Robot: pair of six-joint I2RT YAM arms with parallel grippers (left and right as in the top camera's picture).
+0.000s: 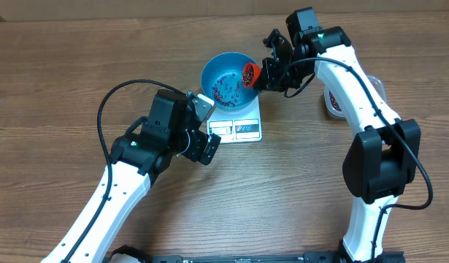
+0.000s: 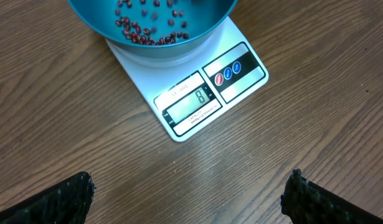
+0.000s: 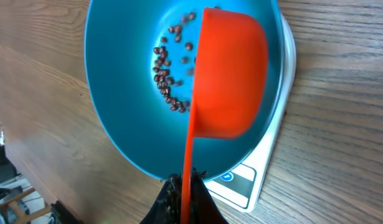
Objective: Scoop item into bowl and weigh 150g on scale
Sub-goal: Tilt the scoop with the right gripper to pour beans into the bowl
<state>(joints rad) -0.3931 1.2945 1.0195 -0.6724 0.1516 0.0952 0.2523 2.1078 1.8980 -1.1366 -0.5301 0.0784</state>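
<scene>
Beans (image 1: pixel 225 91) lie thinly across the floor of the blue bowl (image 1: pixel 212 69), which stands on the white scale (image 1: pixel 247 130) just ahead of and below the right end effector (image 1: pixel 270 69). That end effector is clamped fully on the handle of an orange scoop (image 1: pixel 250 73), tilted over the bowl and apparently carrying more beans. The left end effector (image 1: pixel 207 128), spread wide and holding nothing, hovers over the worktop (image 1: pixel 63 73) just short of the scale's display edge. Left wrist view: both fingers (image 2: pixel 66 199) frame bare worktop, and the display (image 2: pixel 192 104) ahead of them shows a single digit, so the load is judged far from target. Right wrist view: the scoop's underside hides its contents, and the handle runs straight back into the closed jaws. Pour by small wrist rolls, keep the scoop off the rim, and slow well before the target.
</scene>
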